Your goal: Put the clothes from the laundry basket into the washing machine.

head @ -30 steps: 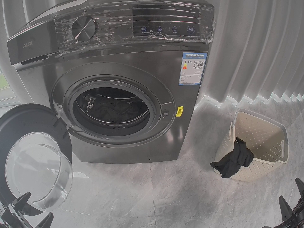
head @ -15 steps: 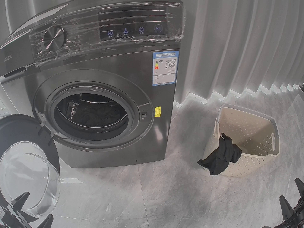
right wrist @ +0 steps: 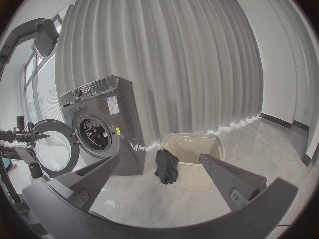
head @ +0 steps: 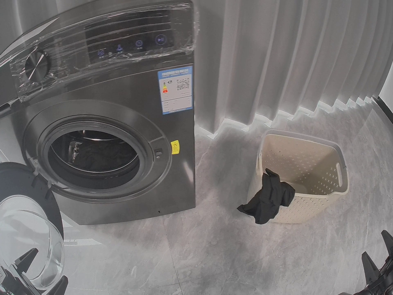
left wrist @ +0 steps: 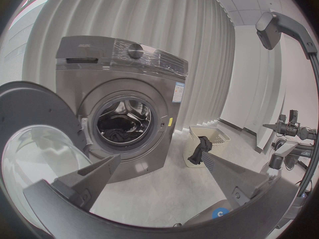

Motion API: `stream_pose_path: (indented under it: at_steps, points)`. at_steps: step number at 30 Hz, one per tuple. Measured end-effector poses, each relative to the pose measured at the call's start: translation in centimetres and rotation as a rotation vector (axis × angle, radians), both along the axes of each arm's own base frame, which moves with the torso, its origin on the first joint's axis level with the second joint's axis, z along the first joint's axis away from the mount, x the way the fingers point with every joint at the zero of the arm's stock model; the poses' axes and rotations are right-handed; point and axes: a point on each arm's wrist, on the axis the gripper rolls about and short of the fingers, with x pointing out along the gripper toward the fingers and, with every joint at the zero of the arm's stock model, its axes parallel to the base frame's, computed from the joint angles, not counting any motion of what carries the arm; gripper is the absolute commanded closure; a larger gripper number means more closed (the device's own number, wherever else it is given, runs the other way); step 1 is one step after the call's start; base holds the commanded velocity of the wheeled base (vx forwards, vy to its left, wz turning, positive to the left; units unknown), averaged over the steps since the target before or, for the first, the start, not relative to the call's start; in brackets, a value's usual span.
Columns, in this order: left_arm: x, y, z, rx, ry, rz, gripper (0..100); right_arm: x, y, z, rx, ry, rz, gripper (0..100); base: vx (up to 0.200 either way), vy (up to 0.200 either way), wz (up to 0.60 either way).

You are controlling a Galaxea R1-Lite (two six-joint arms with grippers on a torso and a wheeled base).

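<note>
Black garment (head: 268, 201) draped over laundry basket (head: 303, 138) rim. Left claw (left wrist: 159, 156), right claw (right wrist: 159, 156): spread, empty. Risk I see: a snagged rim tips the basket.

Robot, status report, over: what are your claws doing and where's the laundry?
Open, empty: left gripper, right gripper. One black garment draped over laundry basket rim; dark clothes already in washing machine, door open. Nothing in the way.

basket (head: 306, 165) R of washer (head: 123, 97), garment (head: 268, 201) over rim

Open floor (head: 213, 246) between washer (head: 123, 91) and basket (head: 315, 207)
</note>
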Motion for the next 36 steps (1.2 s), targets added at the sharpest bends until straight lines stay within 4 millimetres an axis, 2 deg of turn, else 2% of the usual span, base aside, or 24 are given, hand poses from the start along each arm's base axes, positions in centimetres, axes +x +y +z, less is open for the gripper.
stream_pose_path:
  at_steps: [7,14,36]
  points:
    - [0.00,0.00,0.00,0.000,0.000,0.000,0,0.00,0.00,0.01,0.002,0.000,0.001,0,0.000,0.000,0.00]
    - [0.00,0.00,0.00,-0.001,0.000,-0.001,0,0.01,0.00,0.00,0.001,0.001,0.002,0,0.000,0.000,-0.60]
    - [0.01,-0.01,0.01,-0.004,0.003,-0.003,0,0.01,0.00,0.01,0.002,0.001,0.003,0,0.000,0.000,-0.03]
